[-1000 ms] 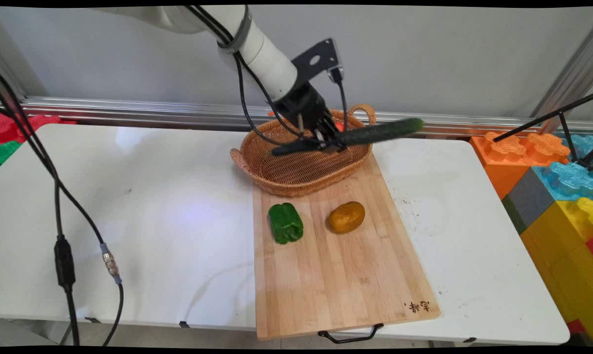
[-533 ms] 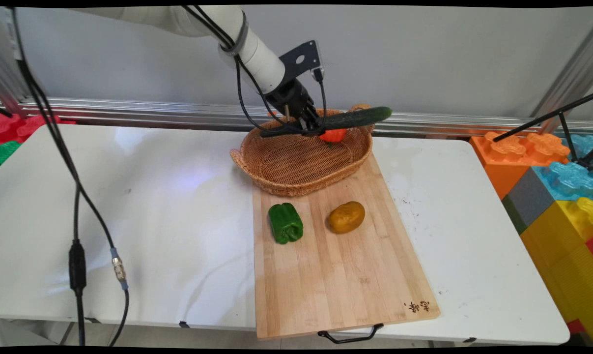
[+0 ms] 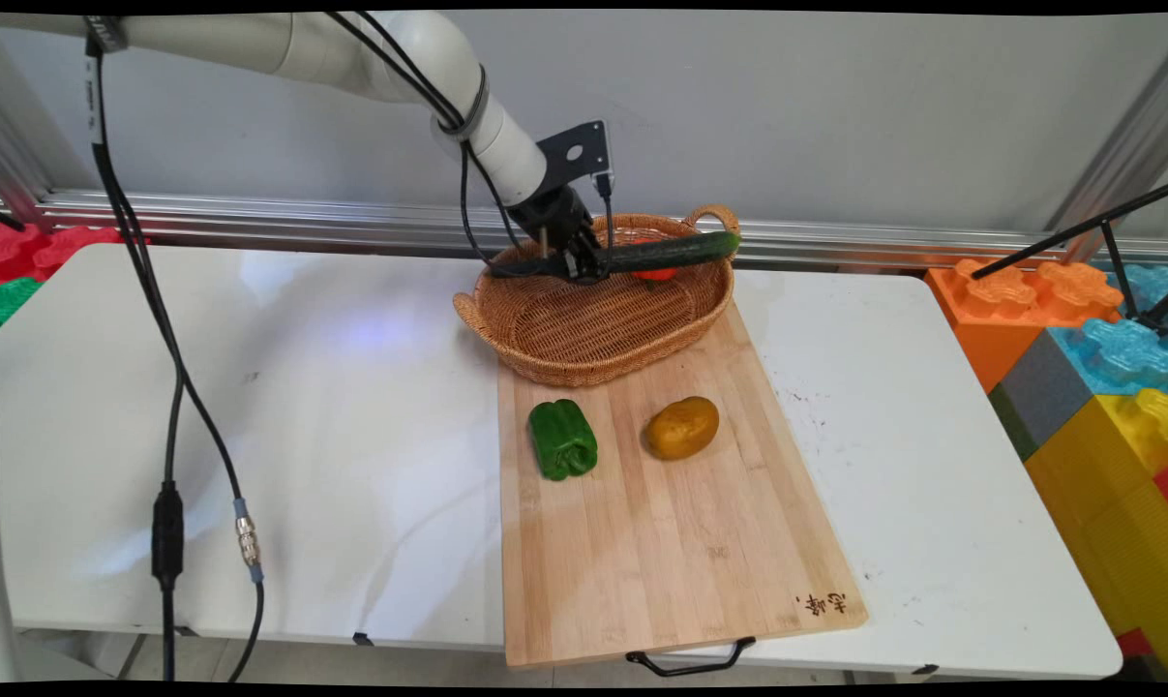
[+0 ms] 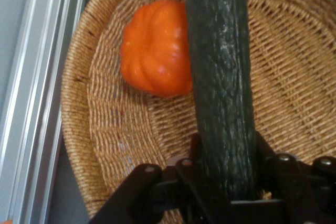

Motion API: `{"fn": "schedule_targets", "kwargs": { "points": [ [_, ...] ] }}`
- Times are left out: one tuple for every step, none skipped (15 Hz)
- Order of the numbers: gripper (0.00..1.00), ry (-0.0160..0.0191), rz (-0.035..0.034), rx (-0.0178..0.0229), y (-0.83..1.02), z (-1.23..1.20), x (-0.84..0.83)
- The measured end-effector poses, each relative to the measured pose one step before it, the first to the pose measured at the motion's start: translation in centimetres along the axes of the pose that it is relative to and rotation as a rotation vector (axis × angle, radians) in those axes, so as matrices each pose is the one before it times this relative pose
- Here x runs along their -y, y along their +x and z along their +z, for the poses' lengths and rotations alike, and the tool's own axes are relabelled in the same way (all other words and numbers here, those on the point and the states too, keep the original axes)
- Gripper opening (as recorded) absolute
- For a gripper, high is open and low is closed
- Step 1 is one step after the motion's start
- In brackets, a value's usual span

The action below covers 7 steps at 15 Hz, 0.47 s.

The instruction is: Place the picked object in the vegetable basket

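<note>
Main view: white table [image 3: 254, 407] under grey wall [image 3: 835, 106]; dark characters burnt into cutting board [image 3: 671, 542] corner, unreadable. End effector [image 3: 584, 266] clamped on cucumber [image 3: 671, 252] over basket [image 3: 545, 363].

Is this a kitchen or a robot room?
Probably a robot lab dressed as a kitchen: a white robot arm, its claw holding a dark green cucumber, beside giant coloured toy bricks.

A dark green, bumpy-skinned cucumber [image 4: 220, 87] sits in black jaws above a tan woven basket [image 3: 593, 329] holding an orange pumpkin [image 4: 155, 48]. On the pale striped wooden board [image 3: 671, 542] lie a bright green pepper [image 3: 562, 439] and a yellow-brown potato [image 3: 681, 427]; the surface [image 3: 303, 436] is white.
</note>
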Motion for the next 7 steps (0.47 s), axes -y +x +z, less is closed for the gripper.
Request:
{"fn": "schedule_targets", "kwargs": {
  "points": [
    [0.0, -0.00073, 0.00214, 0.00346, -0.236, 0.225, 0.087],
    [0.0, -0.00236, 0.00036, 0.00207, -0.248, 0.227, 0.034],
    [1.0, -0.00315, -0.00127, -0.00025, -0.21, 0.194, -0.019],
    [1.0, -0.00342, -0.00141, -0.00181, -0.096, 0.129, -0.078],
    [1.0, -0.00519, -0.00661, -0.00472, -0.073, 0.066, -0.19],
    [1.0, -0.00448, -0.00873, -0.00543, -0.002, -0.026, -0.192],
    [1.0, -0.00424, -0.00844, -0.00636, 0.075, -0.125, -0.216]
  ]
}}
